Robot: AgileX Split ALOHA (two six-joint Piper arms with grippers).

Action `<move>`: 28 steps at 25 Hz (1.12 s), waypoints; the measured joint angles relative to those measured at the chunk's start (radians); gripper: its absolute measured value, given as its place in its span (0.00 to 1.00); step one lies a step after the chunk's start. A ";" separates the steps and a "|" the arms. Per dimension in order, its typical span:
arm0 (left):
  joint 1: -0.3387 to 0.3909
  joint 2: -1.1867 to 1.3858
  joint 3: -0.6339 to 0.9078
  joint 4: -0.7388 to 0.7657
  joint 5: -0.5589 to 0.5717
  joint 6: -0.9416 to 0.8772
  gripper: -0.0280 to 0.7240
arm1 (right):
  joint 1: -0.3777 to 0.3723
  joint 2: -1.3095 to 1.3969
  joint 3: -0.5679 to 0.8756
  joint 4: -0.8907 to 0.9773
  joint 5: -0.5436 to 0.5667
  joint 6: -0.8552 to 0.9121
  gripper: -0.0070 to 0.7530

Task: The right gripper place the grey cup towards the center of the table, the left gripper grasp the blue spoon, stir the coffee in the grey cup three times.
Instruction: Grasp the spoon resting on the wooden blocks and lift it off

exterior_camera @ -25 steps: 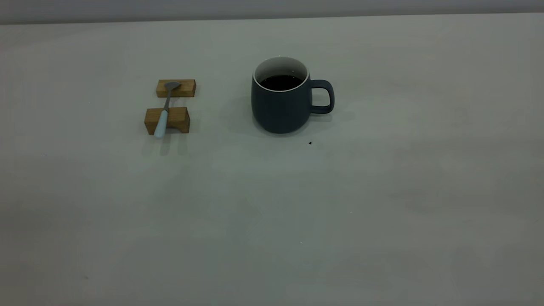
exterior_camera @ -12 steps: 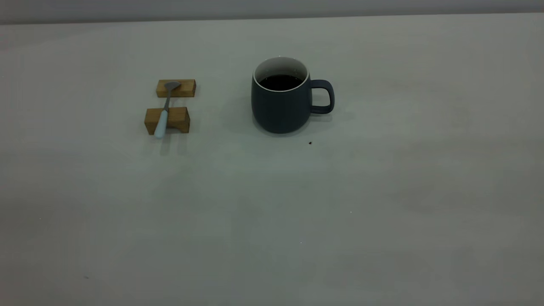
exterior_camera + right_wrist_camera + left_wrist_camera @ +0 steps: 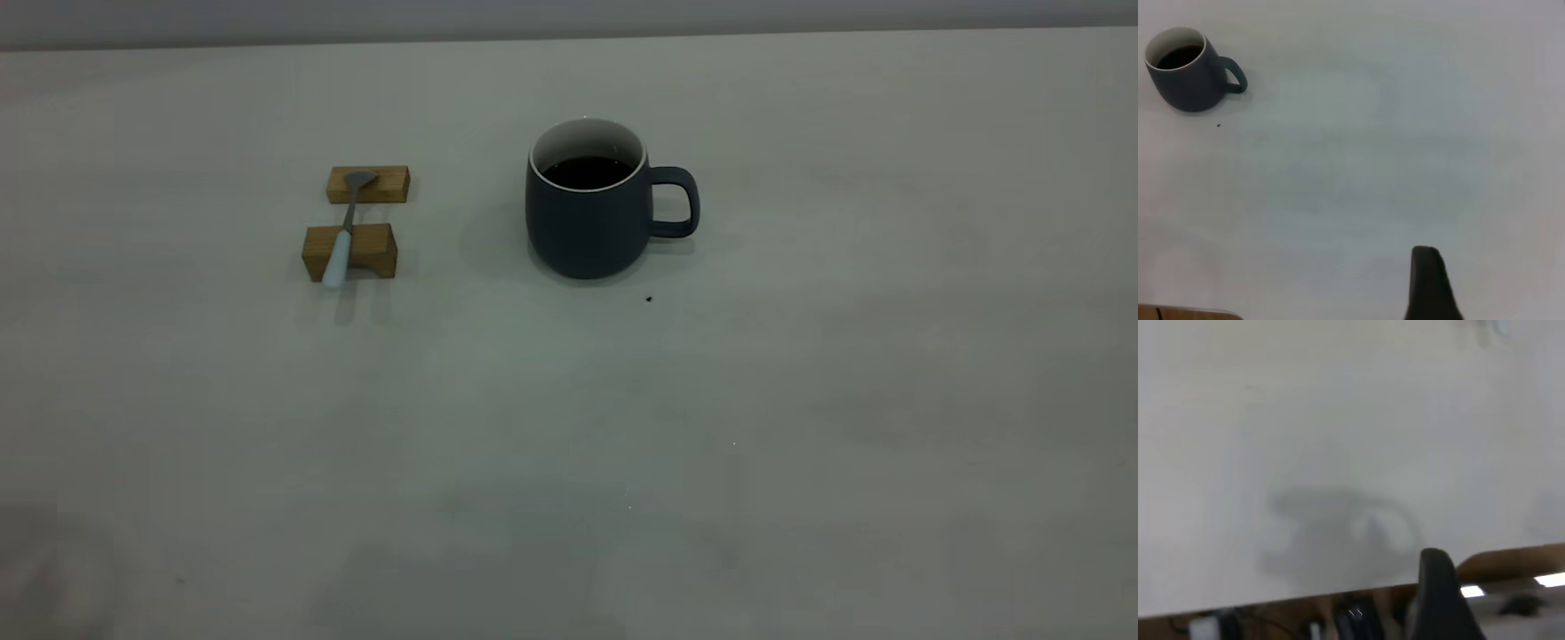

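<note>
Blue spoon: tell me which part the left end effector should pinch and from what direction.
Pinch the pale blue handle of the blue spoon, probably best from straight above. It lies across two wooden blocks, bowl on the far block, so the handle is raised off the table with its near tip overhanging, leaving room for fingers on either side. The slim neck offers less to hold.

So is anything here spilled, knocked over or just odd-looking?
Nothing much. The grey cup stands upright with the coffee inside it, and no puddle shows on the table. The blue spoon lies neatly across two wooden blocks. The only blemish is a tiny dark speck on the table near the cup.
</note>
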 joint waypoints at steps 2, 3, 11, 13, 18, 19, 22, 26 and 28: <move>0.000 0.137 -0.025 -0.048 -0.063 0.026 0.73 | 0.000 0.000 0.000 0.000 0.000 0.000 0.71; 0.000 0.190 -0.040 -0.070 -0.086 0.031 0.73 | 0.000 0.000 0.000 0.000 0.000 0.000 0.71; -0.104 0.605 -0.147 -0.104 -0.315 -0.045 0.73 | 0.000 0.000 0.000 0.000 0.000 0.000 0.71; -0.134 0.706 -0.180 -0.110 -0.375 -0.099 0.73 | 0.000 0.000 0.000 0.000 0.000 0.000 0.71; -0.190 0.953 -0.312 -0.098 -0.450 -0.217 0.73 | 0.000 0.000 0.000 0.000 0.000 0.000 0.71; -0.196 0.991 -0.340 -0.092 -0.451 -0.229 0.73 | 0.000 0.000 0.000 0.000 0.000 0.000 0.71; -0.203 1.106 -0.442 -0.090 -0.432 -0.254 0.73 | 0.000 0.000 0.000 0.000 0.000 0.000 0.71; -0.214 1.213 -0.544 -0.084 -0.401 -0.260 0.72 | 0.000 0.000 0.000 0.000 0.000 0.000 0.71; -0.223 1.255 -0.582 -0.084 -0.386 -0.260 0.72 | 0.000 0.000 0.000 0.000 0.000 0.000 0.71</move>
